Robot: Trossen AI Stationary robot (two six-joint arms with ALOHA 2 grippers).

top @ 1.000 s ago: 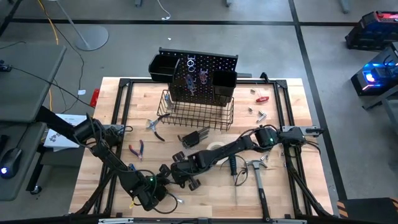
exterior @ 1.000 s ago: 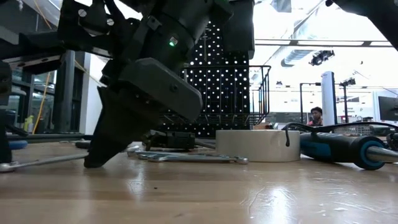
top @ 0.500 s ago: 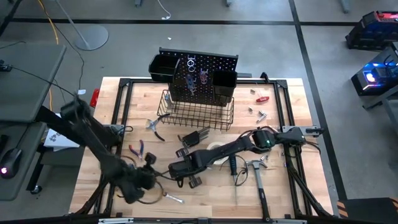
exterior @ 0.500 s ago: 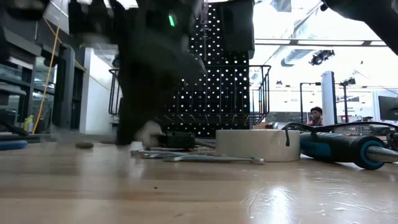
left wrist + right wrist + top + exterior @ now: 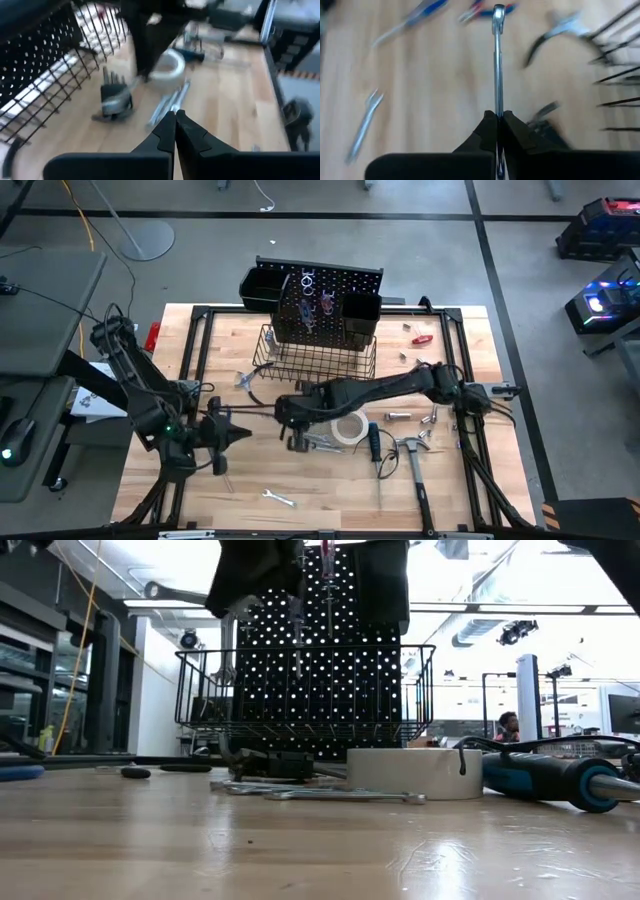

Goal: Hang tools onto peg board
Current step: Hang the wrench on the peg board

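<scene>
Lifted off the table, wrench (image 5: 498,60) sticks out from right gripper (image 5: 499,120).

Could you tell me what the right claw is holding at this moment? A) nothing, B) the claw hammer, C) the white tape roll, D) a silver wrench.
D: the right wrist view shows the right claw shut on a silver wrench that sticks straight out from between its fingers.

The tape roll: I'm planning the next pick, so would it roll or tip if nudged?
The tape roll lies flat on the table, so it would probably slide, not roll. Low and wide in the low view, it seems unlikely to tip. Its hollow centre suggests it is light.
</scene>
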